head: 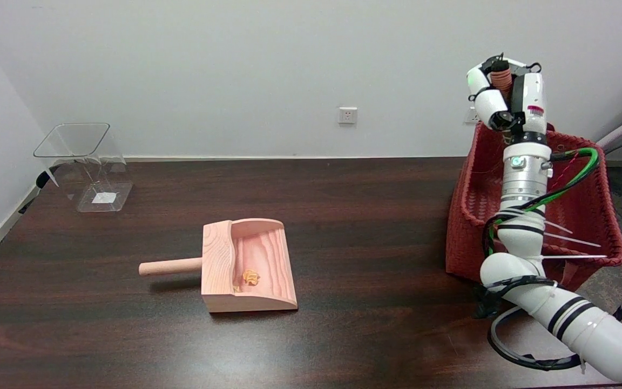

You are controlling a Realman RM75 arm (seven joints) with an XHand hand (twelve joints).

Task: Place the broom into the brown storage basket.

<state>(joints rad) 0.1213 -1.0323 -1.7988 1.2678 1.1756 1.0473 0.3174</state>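
The right hand [497, 92], above the reddish-brown basket [470, 216] on the dark wooden table [343, 216], apparently grips the broom [501, 79].

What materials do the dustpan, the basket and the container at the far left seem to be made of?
The dustpan looks like pale unfinished wood: clear grain lines, matte surface, round dowel handle. The basket appears woven, perhaps of plastic or fabric cord, in reddish brown: a regular weave pattern shows on its walls. The container seems to be clear plastic, possibly acrylic: the wall and table show through it.

Reddish-brown woven basket [473, 205]; pale pink, perhaps wood-grained dustpan [249, 265].
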